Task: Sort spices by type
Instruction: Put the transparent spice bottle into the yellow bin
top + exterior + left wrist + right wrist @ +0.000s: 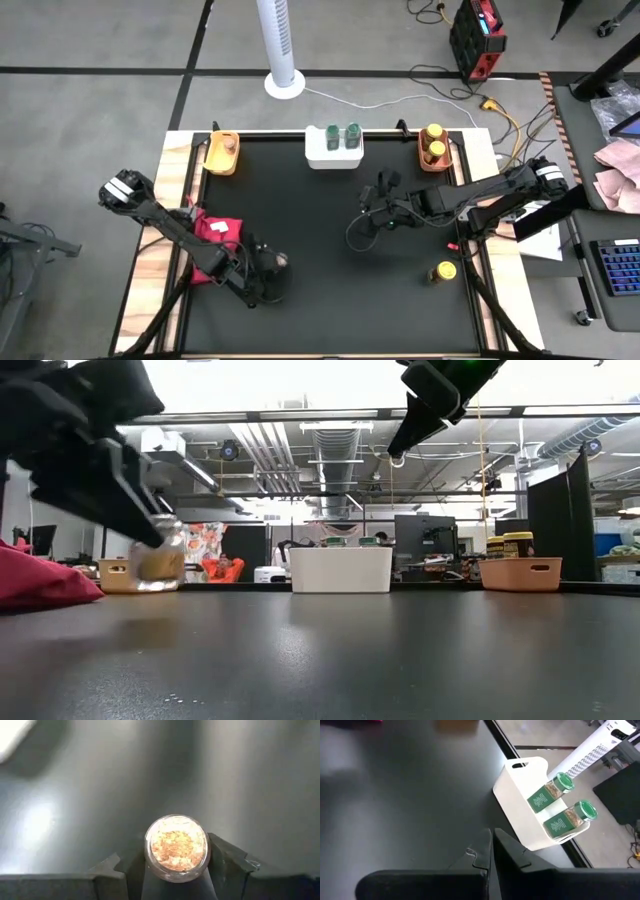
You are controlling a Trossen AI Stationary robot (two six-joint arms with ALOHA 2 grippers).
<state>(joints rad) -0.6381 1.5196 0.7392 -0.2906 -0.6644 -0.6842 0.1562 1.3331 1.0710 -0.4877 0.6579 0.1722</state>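
Observation:
My left gripper [272, 266] is at the table's near left, beside the red cloth [213, 245], shut on a clear spice jar [176, 848] of orange-brown flakes. My right gripper [374, 207] hangs shut and empty above the table's middle. A yellow-lidded jar [443, 272] stands alone near the right edge. Along the far edge, the yellow tray [222, 158] holds a brown-lidded jar. The white tray [520, 805] holds two green-lidded jars [560, 802]. The orange tray [436, 160] holds two yellow-lidded jars. My left gripper has the jar's round side wall [205, 851] between its two fingers [227, 862], one on each side. The jar's clear round end faces the wrist camera. The fingers slant down toward the table. Whether the jar is clear of the table, I cannot tell.
A white tower fan [283, 40] stands beyond the far edge. Cables and a red device [476, 35] lie on the floor at the far right. Bare black tabletop [330, 290] stretches between the arms.

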